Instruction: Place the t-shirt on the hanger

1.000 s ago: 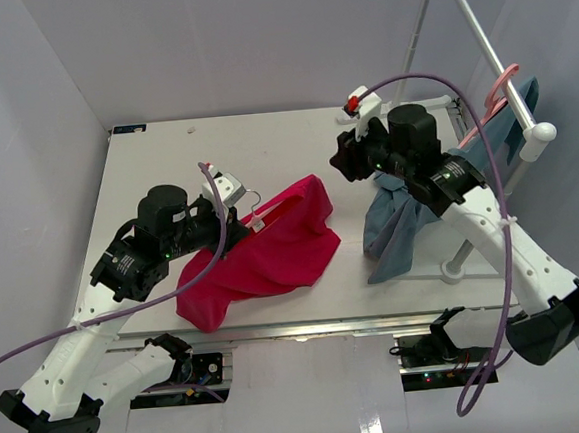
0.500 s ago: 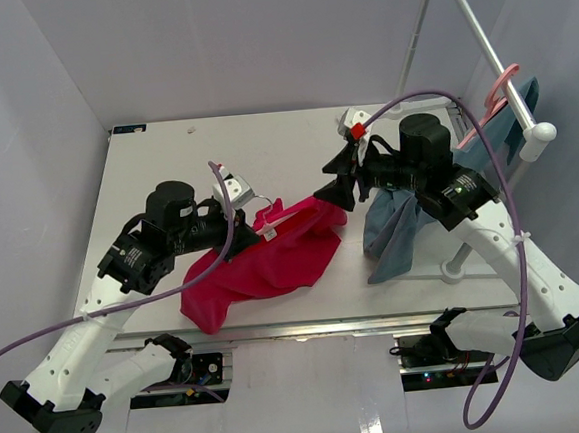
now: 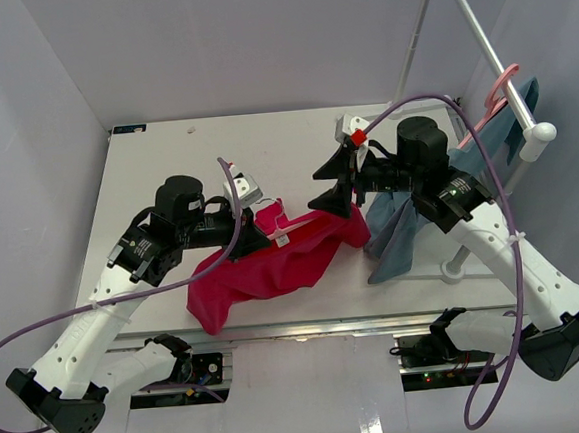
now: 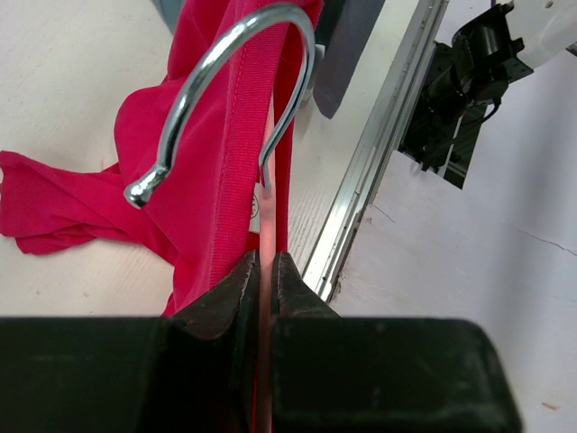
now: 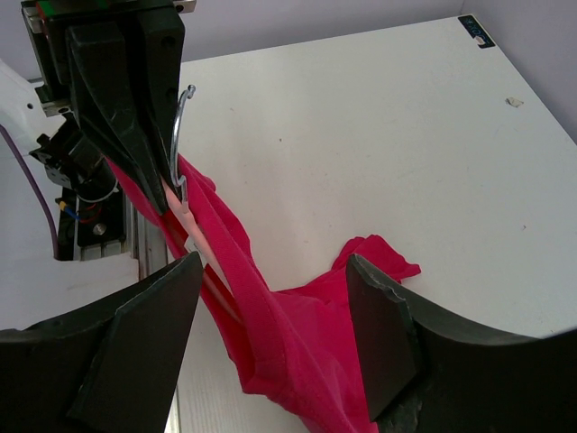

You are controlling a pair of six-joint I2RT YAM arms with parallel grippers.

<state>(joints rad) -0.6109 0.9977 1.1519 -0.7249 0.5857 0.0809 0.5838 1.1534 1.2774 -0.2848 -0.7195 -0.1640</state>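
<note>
The crimson t-shirt (image 3: 273, 263) lies bunched at the centre of the top view, its upper edge raised and its lower end trailing on the desk (image 3: 165, 166) toward the lower left. The pale-pink hanger (image 4: 266, 239) stands tilted within the raised folds. Its silver hook (image 4: 236, 86) pokes clear beside a ribbed red hem.

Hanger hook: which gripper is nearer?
Left. The left gripper is shut on the hanger just below its hook; the right gripper is open over the t-shirt, apart from the hook.
</note>
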